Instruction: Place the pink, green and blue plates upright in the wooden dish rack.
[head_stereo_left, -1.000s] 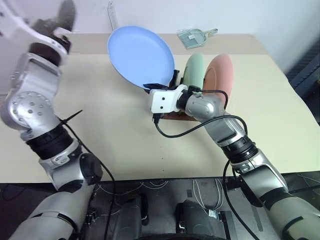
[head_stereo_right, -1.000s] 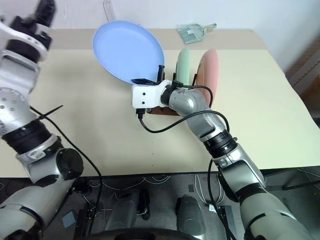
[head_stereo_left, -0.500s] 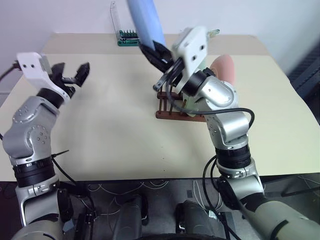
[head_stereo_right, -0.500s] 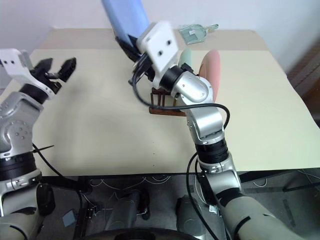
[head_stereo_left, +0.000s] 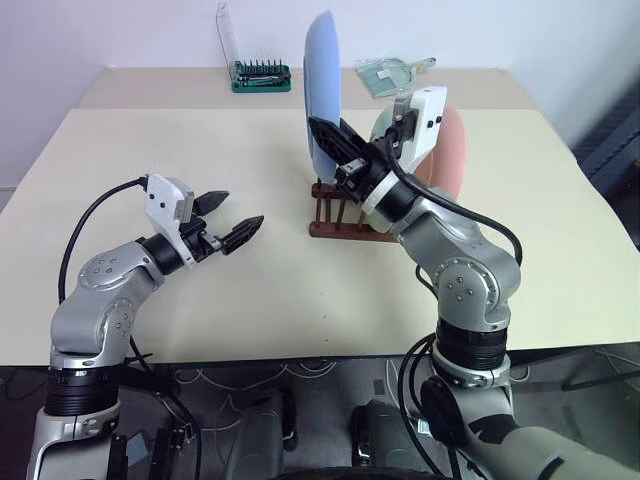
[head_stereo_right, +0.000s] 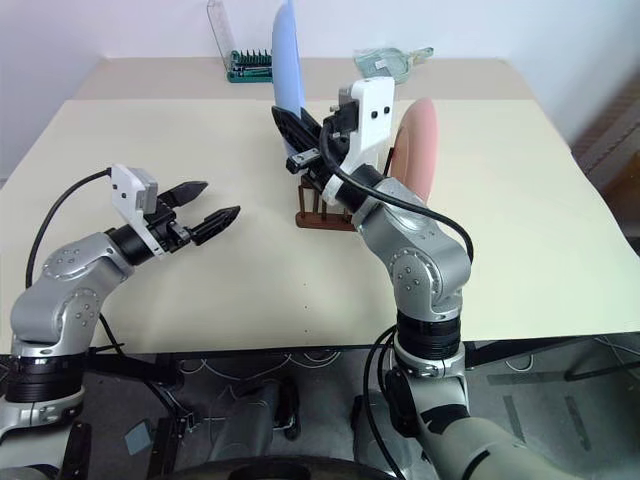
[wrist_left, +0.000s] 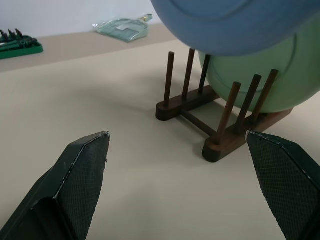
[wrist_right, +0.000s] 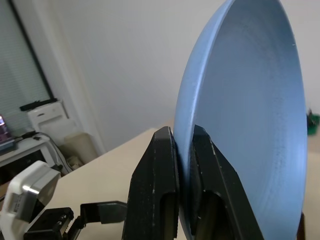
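Since a second ago, the blue plate (head_stereo_left: 321, 95) has swung from flat to edge-on above the rack (head_stereo_left: 352, 213), pinched in the right gripper (head_stereo_left: 333, 143). Green plate (wrist_left: 260, 75) and pink plate (head_stereo_left: 445, 150) stand slotted. Left gripper (head_stereo_left: 226, 221) has dropped near the table (head_stereo_left: 200, 140), jaws spread, empty. Bit tray (head_stereo_left: 260, 74) and clear packet (head_stereo_left: 392, 73) lie behind; no legible writing.

Blue plate (head_stereo_left: 320, 90), green plate (wrist_left: 260, 75), pink plate (head_stereo_left: 450, 150), dark brown rack (wrist_left: 210, 120)

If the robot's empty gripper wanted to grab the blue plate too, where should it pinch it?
Probably the thin rim. The blue plate stands on edge above the rack, the right gripper pinching its lower rim. The open left gripper could come in level from the near side, one finger on each face.
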